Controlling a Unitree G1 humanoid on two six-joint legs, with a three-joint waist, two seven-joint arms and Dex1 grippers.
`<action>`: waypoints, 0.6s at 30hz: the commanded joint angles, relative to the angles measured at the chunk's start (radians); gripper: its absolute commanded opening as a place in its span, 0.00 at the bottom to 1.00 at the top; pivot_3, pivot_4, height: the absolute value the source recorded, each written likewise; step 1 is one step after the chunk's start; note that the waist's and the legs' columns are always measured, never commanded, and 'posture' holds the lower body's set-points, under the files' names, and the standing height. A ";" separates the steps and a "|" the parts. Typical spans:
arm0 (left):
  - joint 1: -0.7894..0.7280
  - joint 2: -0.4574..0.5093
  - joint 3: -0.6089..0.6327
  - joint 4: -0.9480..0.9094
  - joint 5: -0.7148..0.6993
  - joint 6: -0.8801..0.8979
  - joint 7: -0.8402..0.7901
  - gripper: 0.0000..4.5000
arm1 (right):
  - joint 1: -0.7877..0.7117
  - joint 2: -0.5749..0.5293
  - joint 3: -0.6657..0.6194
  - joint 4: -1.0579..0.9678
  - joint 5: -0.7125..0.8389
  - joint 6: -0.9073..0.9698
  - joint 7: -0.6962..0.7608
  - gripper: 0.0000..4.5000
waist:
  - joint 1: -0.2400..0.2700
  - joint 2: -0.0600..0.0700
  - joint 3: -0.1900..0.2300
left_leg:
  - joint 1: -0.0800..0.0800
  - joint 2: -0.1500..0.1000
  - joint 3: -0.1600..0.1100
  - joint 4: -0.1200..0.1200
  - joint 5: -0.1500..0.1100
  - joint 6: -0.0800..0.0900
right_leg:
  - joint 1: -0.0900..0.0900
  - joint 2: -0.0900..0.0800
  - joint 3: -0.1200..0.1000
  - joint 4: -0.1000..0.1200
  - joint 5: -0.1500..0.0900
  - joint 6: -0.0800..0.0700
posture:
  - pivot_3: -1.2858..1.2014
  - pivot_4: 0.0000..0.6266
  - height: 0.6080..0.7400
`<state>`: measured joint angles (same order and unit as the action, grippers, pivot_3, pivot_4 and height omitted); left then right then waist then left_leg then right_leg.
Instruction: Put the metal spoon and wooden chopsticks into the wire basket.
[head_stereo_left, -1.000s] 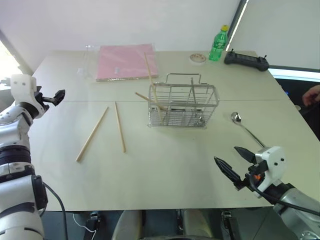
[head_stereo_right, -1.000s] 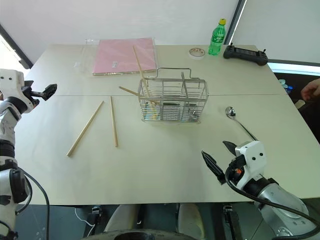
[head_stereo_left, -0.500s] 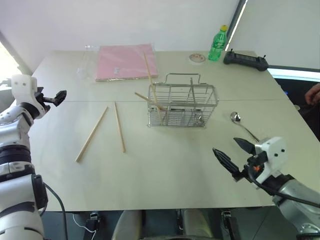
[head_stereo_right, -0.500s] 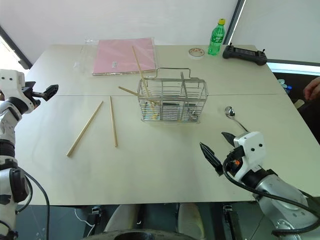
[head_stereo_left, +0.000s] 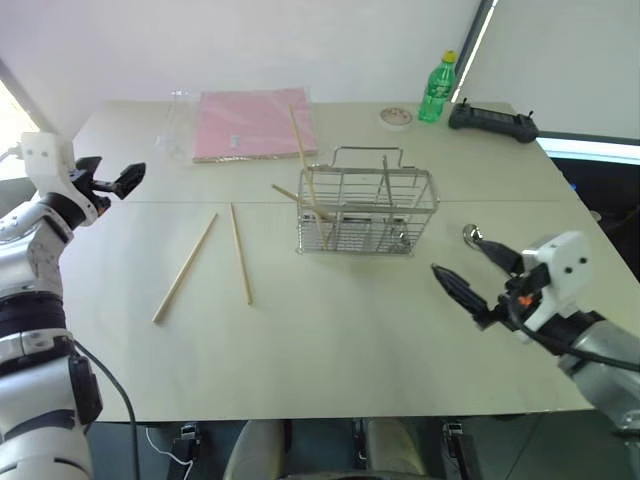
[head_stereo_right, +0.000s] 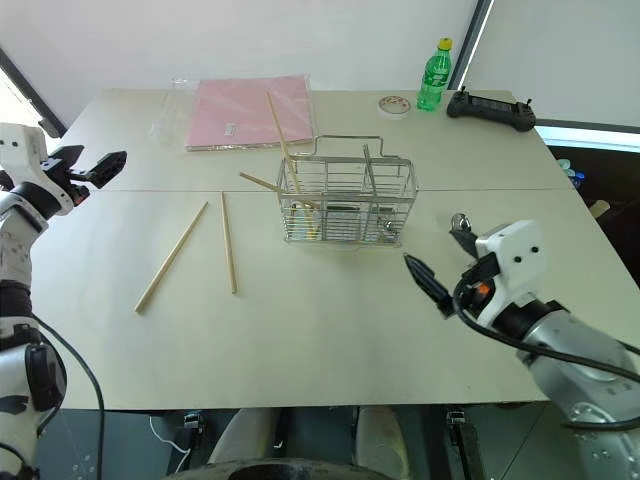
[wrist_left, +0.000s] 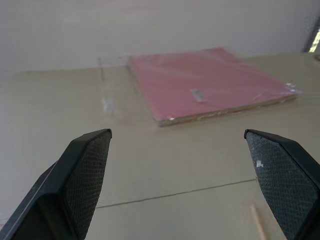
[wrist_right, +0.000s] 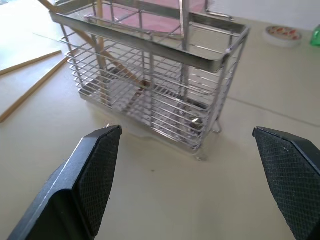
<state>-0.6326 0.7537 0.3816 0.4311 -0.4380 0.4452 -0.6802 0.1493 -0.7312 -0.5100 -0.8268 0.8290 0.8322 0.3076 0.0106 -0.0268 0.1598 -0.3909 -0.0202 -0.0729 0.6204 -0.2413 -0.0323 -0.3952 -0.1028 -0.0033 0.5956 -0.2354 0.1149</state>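
Table (head_stereo_left: 330, 350): a wide, pale beige top, matte, crossed by a thin seam through the middle of the frame. A white wall is seen behind it; a dark window frame with a bright strip runs down the upper right corner.

Basket (head_stereo_left: 366, 212): silver wire grid, loop handle on top, placed just right of frame centre. Two chopsticks (head_stereo_left: 300, 150) are leaned in its left compartment, one rising toward the folder, the other jutting out low to the left.

Loose chopsticks: one (head_stereo_left: 240, 252) and a second (head_stereo_left: 185, 266) are laid flat at centre left, well apart from the basket, forming a narrow V.

Spoon (head_stereo_left: 472, 236): its bowl is seen on the table right of the basket, near the right gripper's far finger; the handle is hidden behind that gripper.

Folder (head_stereo_left: 253, 123): flat, pink, in clear wrap, at upper centre left. A small white label is carried on it; its writing cannot be read.

Bottle (head_stereo_left: 437, 88): green, yellow cap, at upper right; label unreadable. Tape roll (head_stereo_left: 396, 117) is set just left of it. A black controller (head_stereo_left: 492, 121) is placed to its right.

Left gripper (head_stereo_left: 122, 180): at the left edge, jaws spread wide, nothing between them.

Right gripper (head_stereo_left: 478, 274): at lower right, jaws spread wide, nothing held, pointed toward the basket.
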 joint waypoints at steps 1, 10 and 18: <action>0.010 0.021 0.018 -0.229 -0.149 0.188 -0.064 1.00 | -0.050 -0.092 -0.084 0.087 -0.008 0.013 0.044 0.96 | 0.000 0.000 0.000 | 0.000 0.000 0.000 0.001 0.000 0.000 | 0.000 0.000 0.000 0.000 0.000 0.000 | 0.52 0.24 0.86; 0.016 0.121 -0.049 -0.675 -0.464 0.489 -0.267 1.00 | -0.109 -0.314 -0.049 0.467 -0.117 -0.059 0.347 0.96 | 0.000 0.002 0.002 | 0.000 0.000 0.002 0.002 0.000 0.000 | 0.002 0.001 0.000 -0.001 0.000 -0.001 | 0.52 0.24 0.86; 0.093 0.167 -0.165 -0.898 -0.520 0.530 -0.318 1.00 | -0.197 -0.342 0.118 0.689 -0.242 -0.155 0.509 0.96 | -0.009 0.007 0.004 | 0.001 -0.001 0.003 0.003 0.000 0.000 | 0.001 0.002 0.001 0.000 0.000 -0.001 | 0.52 0.24 0.86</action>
<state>-0.5478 0.9110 0.2495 -0.4045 -0.9795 1.0024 -0.9906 -0.0056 -1.0619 -0.4060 -0.1713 0.6116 0.7154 0.7899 0.0012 -0.0202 0.1641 -0.3900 -0.0209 -0.0700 0.6233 -0.2413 -0.0319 -0.3938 -0.1007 -0.0025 0.5958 -0.2355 0.1140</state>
